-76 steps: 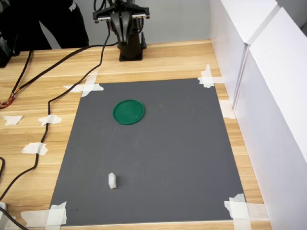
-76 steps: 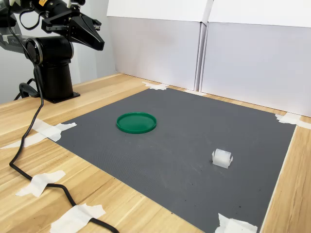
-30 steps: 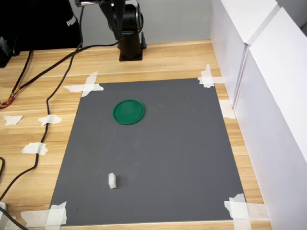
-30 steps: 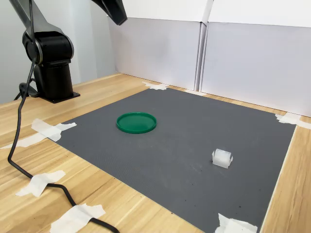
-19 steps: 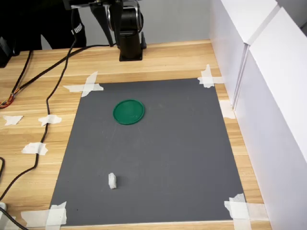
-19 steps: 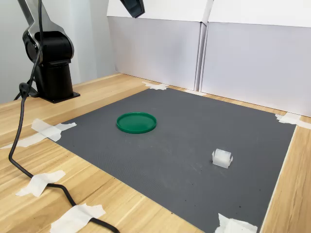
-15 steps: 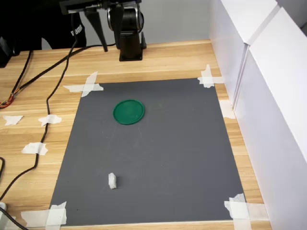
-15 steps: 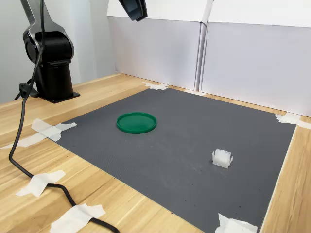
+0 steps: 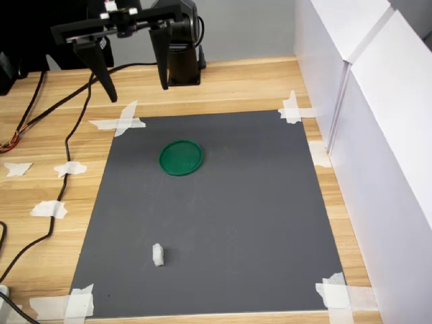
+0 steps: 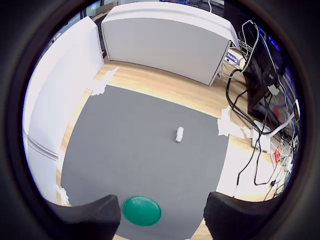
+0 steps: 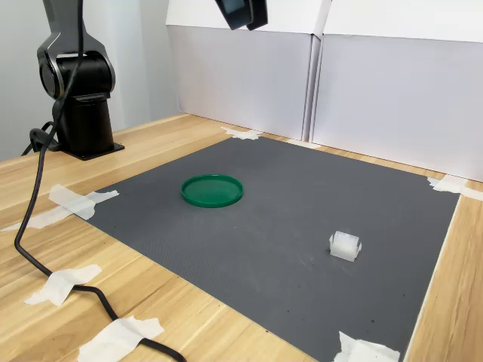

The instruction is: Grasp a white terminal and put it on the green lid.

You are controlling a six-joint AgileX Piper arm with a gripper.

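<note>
The green lid (image 9: 181,157) lies flat on the far half of the grey mat (image 9: 256,202) and also shows in the second exterior view (image 11: 212,190). The white terminal (image 9: 158,254) rests on the mat near its front edge in the first exterior view, well apart from the lid (image 10: 142,210). My gripper (image 9: 138,93) hangs high in the air, open, with nothing between its fingers (image 9: 101,73). In the wrist view the terminal (image 10: 179,134) lies beyond the lid. Only the gripper's lower part (image 11: 243,11) shows at the second exterior view's top edge.
White panels (image 9: 378,121) wall in the mat along the first exterior view's right. The arm's black base (image 9: 182,64) stands behind the mat. Black cables (image 9: 74,142) and torn white tape pieces (image 9: 48,209) lie on the wooden table at the first exterior view's left.
The arm has risen and reached forward from its base toward the mat. The gripper has come into the first exterior view with its fingers spread wide. Lid and terminal have not moved.
</note>
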